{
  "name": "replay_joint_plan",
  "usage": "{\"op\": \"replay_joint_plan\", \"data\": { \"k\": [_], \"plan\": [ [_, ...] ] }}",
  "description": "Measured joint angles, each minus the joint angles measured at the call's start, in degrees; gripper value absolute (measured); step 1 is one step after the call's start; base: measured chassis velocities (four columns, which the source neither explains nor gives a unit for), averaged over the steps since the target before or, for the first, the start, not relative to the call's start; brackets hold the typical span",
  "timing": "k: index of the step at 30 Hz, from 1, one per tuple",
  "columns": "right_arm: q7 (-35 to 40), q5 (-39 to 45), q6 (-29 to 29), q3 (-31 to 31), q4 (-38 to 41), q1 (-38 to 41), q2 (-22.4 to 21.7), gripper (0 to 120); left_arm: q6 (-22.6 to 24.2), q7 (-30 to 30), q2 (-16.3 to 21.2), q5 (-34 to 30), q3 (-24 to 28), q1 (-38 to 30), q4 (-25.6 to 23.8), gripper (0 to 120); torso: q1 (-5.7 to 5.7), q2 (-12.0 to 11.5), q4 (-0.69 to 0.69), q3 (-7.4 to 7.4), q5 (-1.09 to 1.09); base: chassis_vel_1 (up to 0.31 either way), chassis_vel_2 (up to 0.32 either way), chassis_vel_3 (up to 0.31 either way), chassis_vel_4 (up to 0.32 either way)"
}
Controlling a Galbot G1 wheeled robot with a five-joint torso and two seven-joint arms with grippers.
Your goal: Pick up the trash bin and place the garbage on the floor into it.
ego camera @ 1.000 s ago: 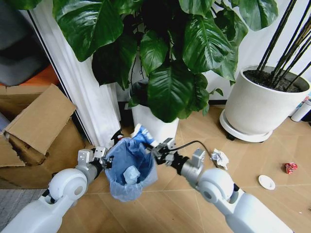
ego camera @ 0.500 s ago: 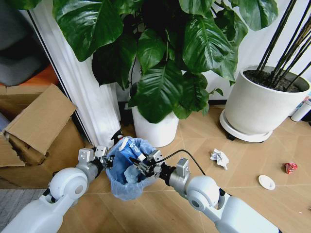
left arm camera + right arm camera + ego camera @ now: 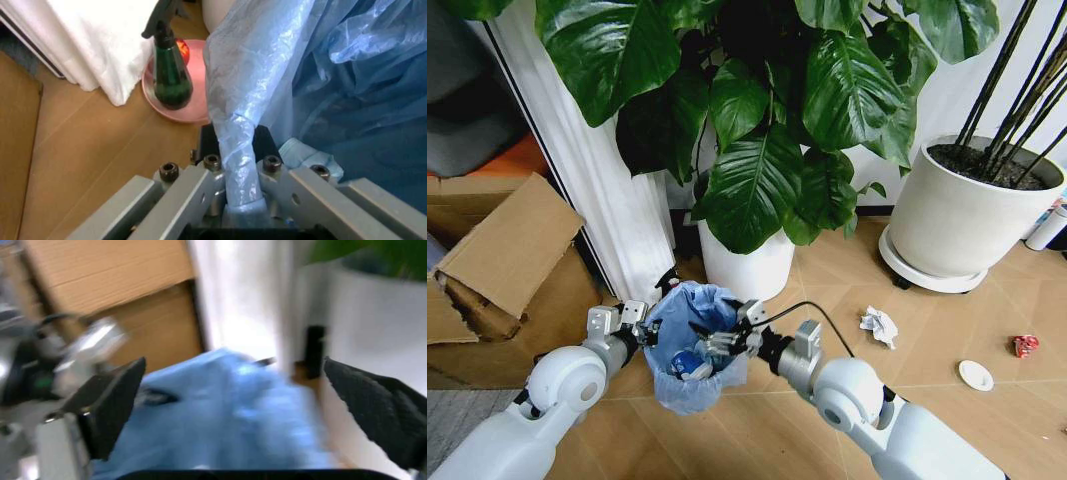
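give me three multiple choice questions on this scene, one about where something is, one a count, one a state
1. Where is the right gripper?
A. over the open mouth of the trash bin
B. down by the red piece on the floor
C. against the big white pot

2. How many bits of garbage lie on the floor to the robot's right?
A. one
B. three
C. six

3. What is the left gripper doing?
A. hanging open in the air
B. shut on the bin's bagged rim
C. holding the spray bottle

Answers: 1 A, in the head view its open fingers sit above the trash bin. 2 B, crumpled paper, a white disc and a crushed red piece lie on the floor. 3 B, the left wrist view shows the blue bag edge pinched between its jaws.
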Motion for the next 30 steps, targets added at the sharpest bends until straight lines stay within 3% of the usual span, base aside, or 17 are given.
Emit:
{"op": "replay_joint_plan", "data": {
  "k": [4,10,23,30],
  "plan": [
    [0.8,-2.2,0.0,5.8,-1.0,-2.2,-1.0,100,-0.1,0.0,-0.5,0.1,-0.4,0.8,-0.4,0,0.0,0.0,-0.01,0.0,-0.01,0.0,0.0,0.0,0.0],
    [3.9,-4.8,0.0,9.4,-3.5,-5.0,-0.7,100,-0.3,-0.1,-0.8,0.3,-1.3,1.8,-1.0,0,0.0,0.0,-0.01,0.0,0.0,0.0,0.0,0.0,0.0],
    [4.3,-6.9,0.0,13.2,-7.9,-7.5,1.9,100,-0.5,-0.3,-0.3,0.3,-2.2,2.5,-2.2,0,0.0,0.0,0.0,0.0,0.0,-0.008,-0.014,0.01,0.01],
    [4.3,-7.8,0.3,14.5,-8.5,-8.5,2.3,100,-0.6,-0.1,-0.6,0.3,-2.0,2.5,-2.3,0,0.0,0.0,-0.01,0.0,-0.02,-0.139,-0.136,0.126,0.126]
  ]
}}
